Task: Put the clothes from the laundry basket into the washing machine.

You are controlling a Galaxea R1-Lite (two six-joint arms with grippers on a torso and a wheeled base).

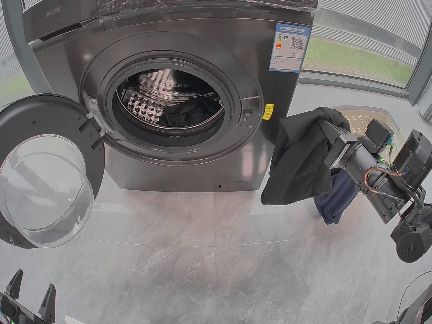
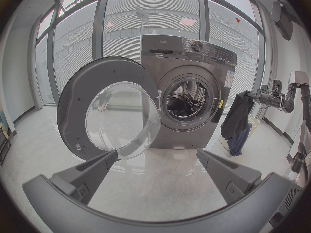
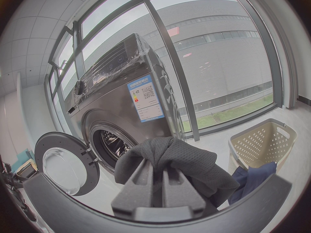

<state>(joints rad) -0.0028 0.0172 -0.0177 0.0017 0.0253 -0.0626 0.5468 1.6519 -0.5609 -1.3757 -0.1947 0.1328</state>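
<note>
Transfer under way, judging by the layout: black mesh garment pinched near its top by the right gripper, jaws pressed together on a bunched fold. Held high and out in front of the arm, probably to keep the hanging cloth off the floor. Positioned just beside the right front corner of the washing machine, not yet in front of the drum opening.

Below the black cloth, a navy garment dangling close to the beige laundry basket by the window; impossible to tell whether draped from the basket rim or caught up with the black piece.

Machine door swung wide to the robot's left, leaving the mouth free for loading. Some dark clothing already lying low inside the drum.

Left gripper low and well apart from the machine, jaws spread, holding nothing; apparently parked clear of the carrying path.

Next move likely a sweep to the robot's left and into the drum; worth watching for the loose hem snagging on the door seal, or the navy piece dragging along
</note>
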